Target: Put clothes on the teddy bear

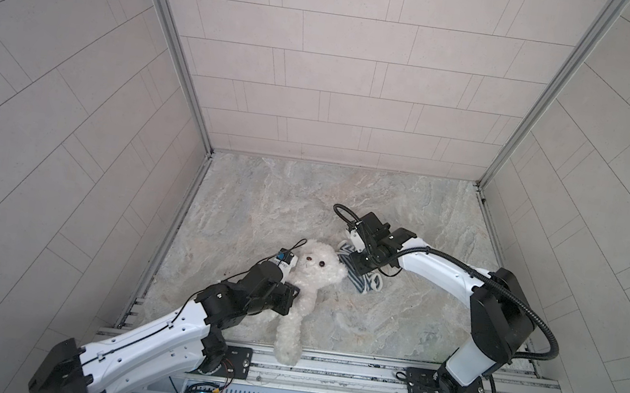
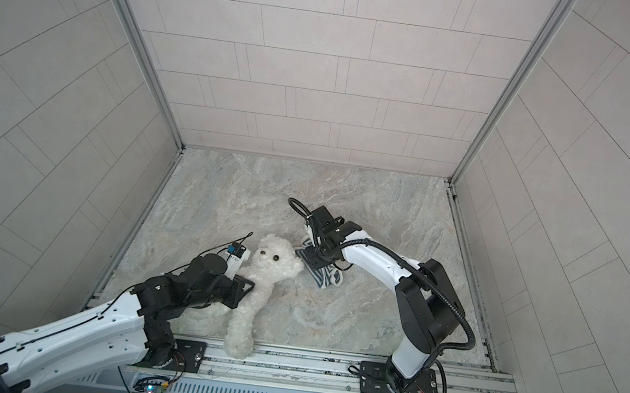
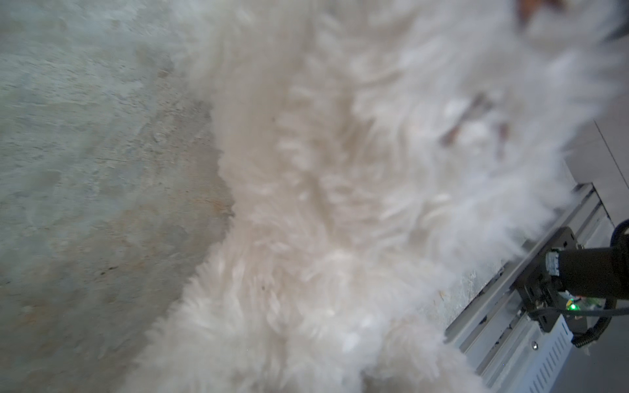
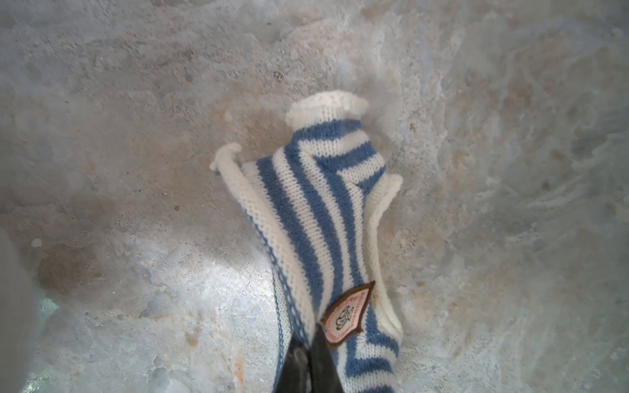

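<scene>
The teddy bear (image 1: pixel 310 283) is fluffy and white, with dark bead eyes and a dark nose. In both top views it lies left of the table's (image 1: pixel 344 209) middle. Its head points away from the front rail (image 1: pixel 345 364) and one long leg reaches down onto that rail. In the left wrist view its blurred fur (image 3: pixel 340 204) fills most of the picture.

Just right of the bear's head (image 2: pixel 276 258) is a small blue-and-white striped shirt (image 1: pixel 362 280), crumpled on the marbled surface. Its near corner is close to the bear's ear; whether they touch is unclear. The right wrist view shows the knit (image 4: pixel 323 217) with cream cuffs and a brown-edged badge (image 4: pixel 347 314).

The left gripper (image 1: pixel 294 292) presses against the bear's side below the head. Its fingertips are lost in the fur, so the gap between them cannot be told. The right gripper (image 4: pixel 309 343) is closed tight, pinching a fold of the shirt just beside the badge. In the top views its arm covers part of the shirt.
</scene>
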`<act>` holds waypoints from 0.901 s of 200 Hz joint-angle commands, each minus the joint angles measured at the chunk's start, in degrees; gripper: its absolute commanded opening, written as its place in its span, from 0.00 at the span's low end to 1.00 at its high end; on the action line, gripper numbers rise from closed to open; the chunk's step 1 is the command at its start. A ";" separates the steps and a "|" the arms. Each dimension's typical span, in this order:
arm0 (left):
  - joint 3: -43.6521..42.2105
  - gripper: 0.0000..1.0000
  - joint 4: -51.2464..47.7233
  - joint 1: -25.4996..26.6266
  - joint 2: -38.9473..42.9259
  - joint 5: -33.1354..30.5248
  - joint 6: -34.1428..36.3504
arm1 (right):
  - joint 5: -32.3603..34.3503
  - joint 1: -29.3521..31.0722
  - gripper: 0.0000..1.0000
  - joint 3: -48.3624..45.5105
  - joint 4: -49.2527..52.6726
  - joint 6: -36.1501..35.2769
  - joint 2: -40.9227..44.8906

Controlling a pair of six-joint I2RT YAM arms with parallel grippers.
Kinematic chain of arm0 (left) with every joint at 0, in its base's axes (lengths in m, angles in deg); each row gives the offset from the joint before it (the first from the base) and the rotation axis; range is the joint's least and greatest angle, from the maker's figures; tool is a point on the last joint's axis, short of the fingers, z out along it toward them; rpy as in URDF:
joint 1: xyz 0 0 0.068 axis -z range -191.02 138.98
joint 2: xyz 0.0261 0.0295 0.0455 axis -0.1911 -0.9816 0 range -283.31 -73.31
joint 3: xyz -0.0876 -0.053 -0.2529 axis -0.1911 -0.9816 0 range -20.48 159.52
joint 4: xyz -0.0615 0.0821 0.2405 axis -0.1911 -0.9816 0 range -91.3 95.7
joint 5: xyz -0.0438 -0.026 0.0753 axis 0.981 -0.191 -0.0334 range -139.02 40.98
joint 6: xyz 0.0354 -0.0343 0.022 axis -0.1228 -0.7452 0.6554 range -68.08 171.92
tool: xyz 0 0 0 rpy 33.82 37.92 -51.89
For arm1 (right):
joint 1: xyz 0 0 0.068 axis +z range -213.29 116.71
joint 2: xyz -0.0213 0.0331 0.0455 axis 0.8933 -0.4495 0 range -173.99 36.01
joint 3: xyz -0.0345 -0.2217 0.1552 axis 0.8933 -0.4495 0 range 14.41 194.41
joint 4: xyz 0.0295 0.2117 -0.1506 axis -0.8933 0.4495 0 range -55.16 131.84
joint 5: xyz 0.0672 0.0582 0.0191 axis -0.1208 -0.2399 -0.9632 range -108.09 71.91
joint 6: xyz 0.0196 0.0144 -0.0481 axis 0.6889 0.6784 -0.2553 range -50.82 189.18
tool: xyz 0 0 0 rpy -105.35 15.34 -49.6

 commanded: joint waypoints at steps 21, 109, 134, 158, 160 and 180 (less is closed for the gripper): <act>2.60 0.00 5.31 4.38 -7.71 -2.83 1.21 | -2.65 0.05 0.00 0.94 1.32 0.48 3.97; 2.51 0.00 11.63 6.02 -15.29 -8.36 2.36 | -9.14 1.19 0.00 -1.80 -3.80 5.64 9.35; 1.14 0.00 15.84 5.98 -15.84 -10.08 1.85 | -9.90 2.57 0.00 -1.85 -4.96 7.43 11.11; -0.30 0.00 20.14 5.98 -15.65 -9.99 2.09 | -10.09 3.61 0.00 -1.91 -5.72 8.69 12.74; -0.47 0.00 20.44 6.02 -15.55 -10.04 2.14 | -10.10 3.68 0.00 -1.95 -5.86 8.77 12.87; -2.40 0.00 23.75 6.08 -14.32 -10.45 2.49 | -10.17 4.16 0.00 -1.94 -6.66 9.69 14.02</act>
